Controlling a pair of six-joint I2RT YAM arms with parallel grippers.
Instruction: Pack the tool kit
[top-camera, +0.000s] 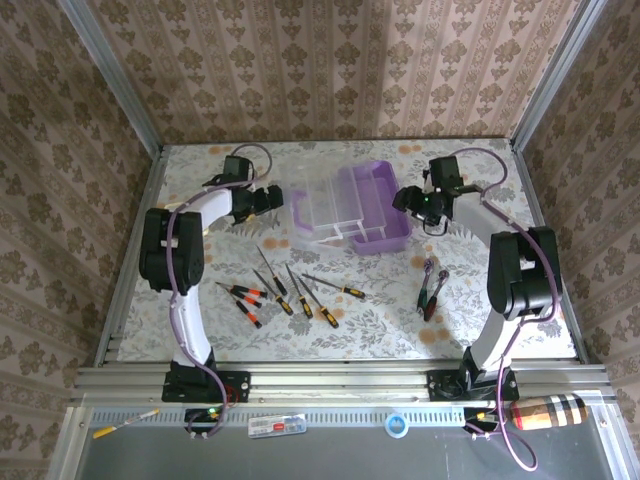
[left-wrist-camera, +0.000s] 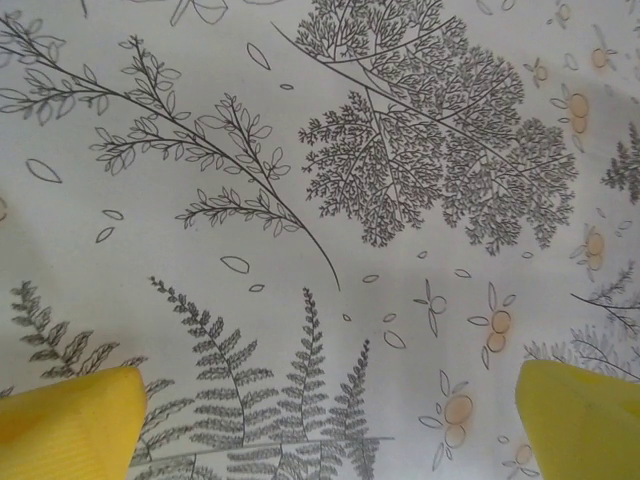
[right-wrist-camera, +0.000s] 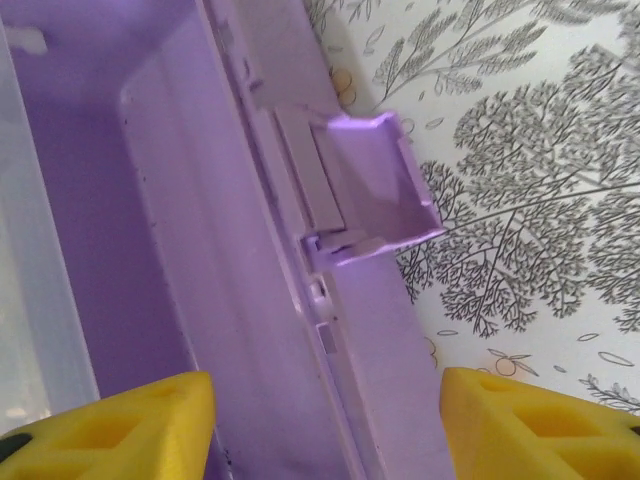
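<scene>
Nearest the bases, I see the screwdrivers (top-camera: 285, 290) fanned out, shafts mostly near-to-far, with the ratchet wrenches to their right. Beyond them, the purple box (top-camera: 378, 208) stands open, long axis near-to-far, latch (right-wrist-camera: 370, 185) facing right. The right gripper (right-wrist-camera: 322, 400) straddles that wall, jaws apart. The left gripper (left-wrist-camera: 330, 400) gapes wide over the tablecloth (left-wrist-camera: 300, 150).

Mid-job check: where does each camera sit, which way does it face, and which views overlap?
Top external: above and behind the bases, facing down over the fern-print tablecloth; both arms, left gripper, right gripper, translucent purple plastic tool box.
Left wrist: on the left arm, facing down at bare cloth; its yellow fingertips wide apart.
Right wrist: on the right arm, facing down at the box's wall and latch; yellow fingertips straddle that wall.
Shared: top external and right wrist both show the box.
</scene>
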